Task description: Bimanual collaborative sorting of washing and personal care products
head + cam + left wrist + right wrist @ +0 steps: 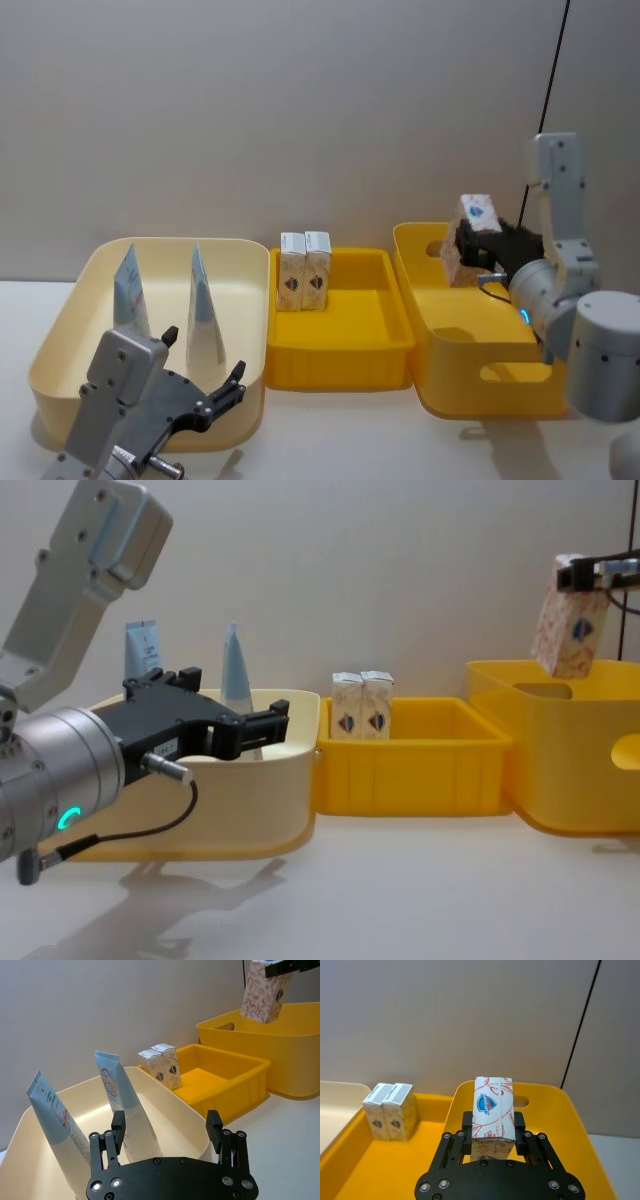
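Note:
My right gripper (492, 1127) is shut on a white carton (492, 1105) with a red-and-blue emblem, holding it tilted above the back of the tall yellow bin (480, 390). Two more cartons (304, 272) stand side by side at the back left of the low yellow tray (340, 345). A flat-topped tube (130, 290) and a tapering tube (203, 315) stand upright in the cream bin (60, 330). My left gripper (166, 1120) hangs open at that bin's near right edge, holding nothing.
The three bins stand in a row against a plain wall: cream on the left, low yellow tray in the middle, tall yellow bin with handle slots on the right. White table (400, 880) lies bare in front of them.

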Action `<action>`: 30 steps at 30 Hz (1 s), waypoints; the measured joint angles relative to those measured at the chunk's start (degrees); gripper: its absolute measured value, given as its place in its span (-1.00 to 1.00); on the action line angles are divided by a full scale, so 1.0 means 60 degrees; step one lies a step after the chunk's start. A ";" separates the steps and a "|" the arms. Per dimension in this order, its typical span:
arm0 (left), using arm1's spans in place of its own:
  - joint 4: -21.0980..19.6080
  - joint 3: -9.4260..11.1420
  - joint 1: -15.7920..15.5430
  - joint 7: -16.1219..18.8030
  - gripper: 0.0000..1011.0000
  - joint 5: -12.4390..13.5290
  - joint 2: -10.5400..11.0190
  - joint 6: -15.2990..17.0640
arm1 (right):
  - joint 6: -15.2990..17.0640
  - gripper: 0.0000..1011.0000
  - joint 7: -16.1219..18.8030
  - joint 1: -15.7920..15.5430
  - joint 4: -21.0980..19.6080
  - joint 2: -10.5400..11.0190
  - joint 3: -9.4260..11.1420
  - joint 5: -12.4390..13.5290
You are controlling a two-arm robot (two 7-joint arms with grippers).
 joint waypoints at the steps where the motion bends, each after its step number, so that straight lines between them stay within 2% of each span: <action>1: 0.0000 0.0000 0.0000 0.0000 0.98 0.0000 0.0000 0.0000 | 0.0081 -0.10 0.0042 0.0044 0.0055 -0.0023 0.0015 0.0045; 3: 0.0000 0.0000 0.0001 0.0000 0.98 0.0000 0.0000 0.0000 | 0.0262 -0.05 0.0137 0.0139 0.0160 -0.0067 0.0045 0.0144; 5: 0.0000 -0.0001 0.0000 0.0000 0.98 0.0000 0.0000 0.0000 | 0.0537 0.15 0.0297 0.0337 0.0405 -0.0159 0.0105 0.0290; 6: 0.0000 0.0000 0.0000 0.0000 0.98 0.0000 0.0000 0.0000 | 0.0600 0.15 0.0333 0.0377 0.0454 -0.0179 0.0119 0.0319; 7: 0.0000 0.0000 0.0000 0.0000 0.98 0.0000 -0.0001 0.0000 | 0.0660 0.28 0.0363 0.0411 0.0499 -0.0195 0.0129 0.0348; 9: 0.0000 0.0000 0.0000 0.0000 0.98 0.0000 -0.0001 0.0000 | 0.0812 0.36 0.0448 0.0516 0.0628 -0.0243 0.0160 0.0428; 10: 0.0000 0.0000 0.0000 0.0000 0.98 0.0000 -0.0001 0.0000 | 0.0812 0.47 0.0448 0.0516 0.0628 -0.0243 0.0160 0.0428; 20: 0.0000 -0.0001 0.0000 0.0000 0.98 0.0000 -0.0001 0.0000 | 0.1233 0.98 0.0693 0.0800 0.0982 -0.0383 0.0242 0.0657; 30: -0.0133 -0.0045 0.0014 -0.0007 0.99 0.0028 0.0061 0.0107 | 0.1420 0.98 0.0785 0.0916 0.1135 -0.0439 0.0277 0.0750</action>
